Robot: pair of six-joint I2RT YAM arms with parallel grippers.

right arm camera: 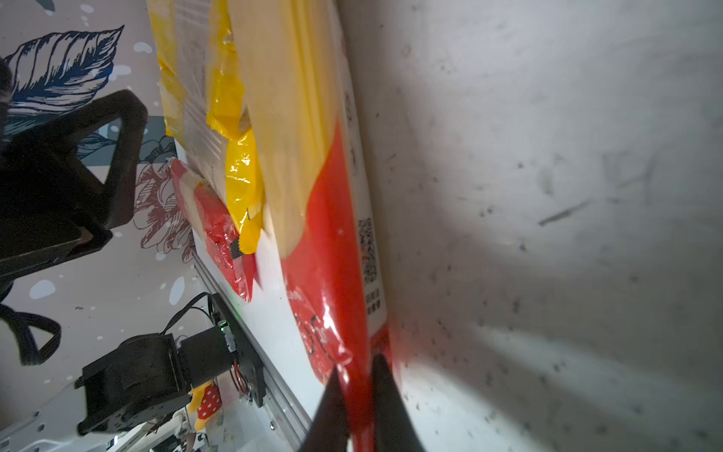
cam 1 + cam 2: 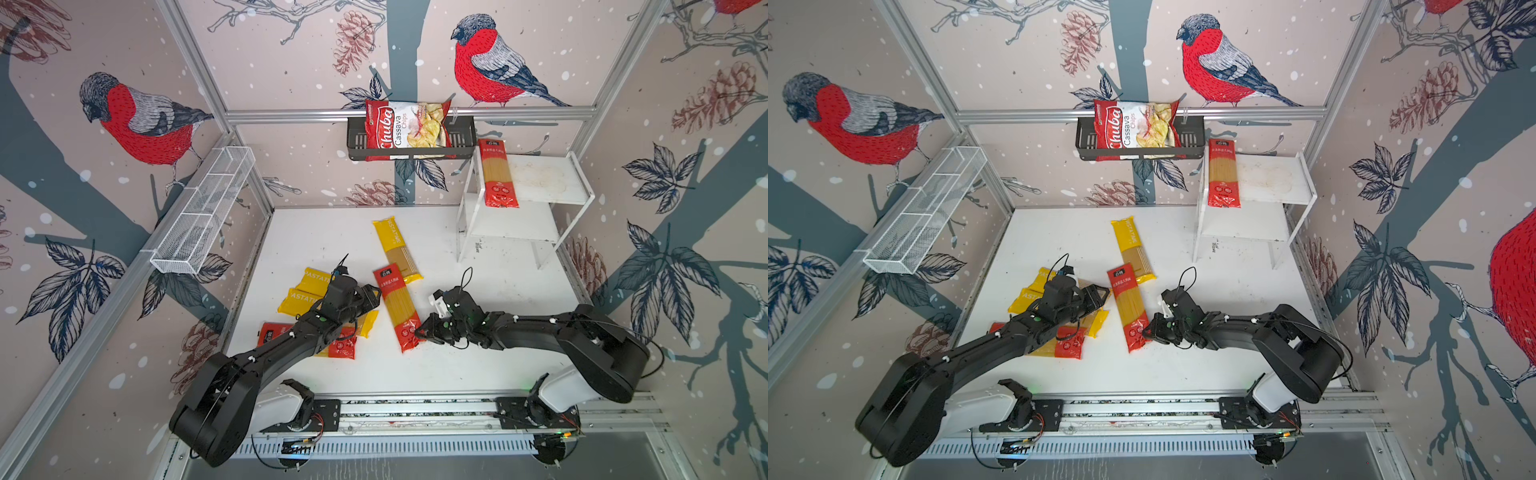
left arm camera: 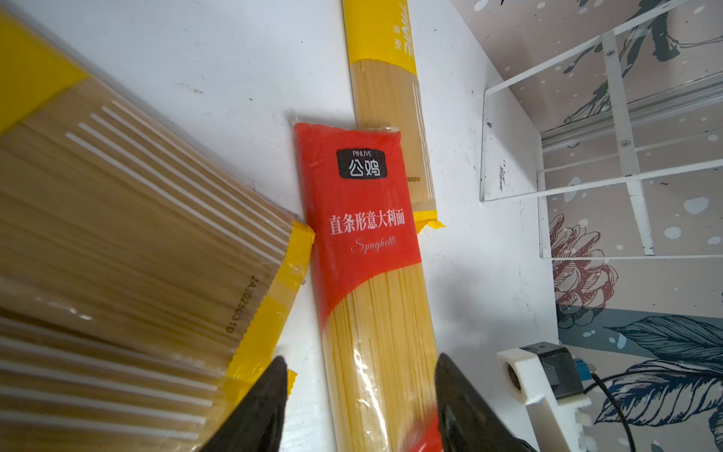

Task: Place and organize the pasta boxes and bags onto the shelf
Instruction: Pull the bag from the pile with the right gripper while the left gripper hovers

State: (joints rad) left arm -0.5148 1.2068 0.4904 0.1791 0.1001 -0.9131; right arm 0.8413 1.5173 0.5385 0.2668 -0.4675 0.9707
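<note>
White table, bird-papered walls: red pack lay at frame centre in both top views, far end over a yellow pack. Left gripper stood part open in the air to the left of its clear middle. Right gripper had jaws close about its near red end, though I could not tell whether it truly pinched; shelf, upper right, bore a second red pack on top.

Probably a robot lab test cell: aluminium framing is holding bird-print wall panels around a white table.
</note>
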